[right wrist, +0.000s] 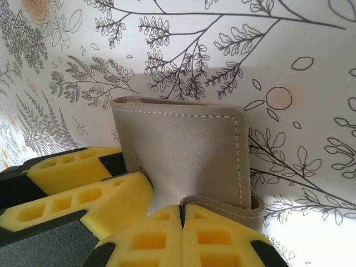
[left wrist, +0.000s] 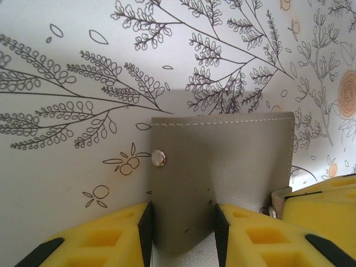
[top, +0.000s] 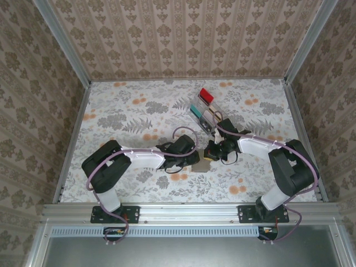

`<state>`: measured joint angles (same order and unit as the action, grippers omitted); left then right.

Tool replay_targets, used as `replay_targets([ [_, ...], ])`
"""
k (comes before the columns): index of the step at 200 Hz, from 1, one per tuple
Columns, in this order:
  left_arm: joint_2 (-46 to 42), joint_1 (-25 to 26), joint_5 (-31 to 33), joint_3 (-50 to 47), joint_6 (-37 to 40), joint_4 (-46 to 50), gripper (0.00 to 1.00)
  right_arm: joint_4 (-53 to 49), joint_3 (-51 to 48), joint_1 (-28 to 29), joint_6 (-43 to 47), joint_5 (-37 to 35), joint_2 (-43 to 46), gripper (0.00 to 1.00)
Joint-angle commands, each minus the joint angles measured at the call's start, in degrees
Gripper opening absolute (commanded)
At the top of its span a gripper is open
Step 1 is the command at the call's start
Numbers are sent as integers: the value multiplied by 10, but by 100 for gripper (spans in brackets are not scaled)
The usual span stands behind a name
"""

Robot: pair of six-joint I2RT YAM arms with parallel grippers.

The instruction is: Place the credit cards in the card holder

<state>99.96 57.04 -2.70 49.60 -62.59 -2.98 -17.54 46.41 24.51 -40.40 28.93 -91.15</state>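
I see the card holder [top: 202,165] on the flowered table [top: 122,114], in the middle and between both arms. My left gripper [left wrist: 182,217] grasps one grey flap of it, with a finger pressed on each side. My right gripper [right wrist: 182,216] is clenched at the edge of the other flap; I cannot tell if it pinches it. The credit cards [top: 201,103] stand in a clear rack [top: 213,120], farther away and apart from the holder.

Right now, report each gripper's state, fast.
Left gripper: closed on the holder, one flap between its fingers.
Right gripper: closed, pinching the holder's other flap.
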Motion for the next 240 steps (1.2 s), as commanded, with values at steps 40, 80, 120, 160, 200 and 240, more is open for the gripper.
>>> replay_targets([
  [40, 15, 5, -9, 14, 1, 4, 36, -41, 25, 22, 24, -12, -35, 0],
  [80, 14, 6, -8, 13, 1, 4, 36, -72, 28, 29, 32, -68, -58, 0],
  [120, 11, 5, -6, 12, 0, 6, 36, -65, 6, 43, 34, -80, -62, 0],
  [160, 7, 5, -1, 10, 1, 7, 36, -37, -39, 51, 10, -110, -59, 0],
  [200, -5, 5, -1, 7, 15, 8, 36, 1, -66, 53, -11, -87, -62, 0],
  [240, -37, 7, 2, -18, 37, -12, 39, 18, -80, 65, -13, -73, 9, 13],
])
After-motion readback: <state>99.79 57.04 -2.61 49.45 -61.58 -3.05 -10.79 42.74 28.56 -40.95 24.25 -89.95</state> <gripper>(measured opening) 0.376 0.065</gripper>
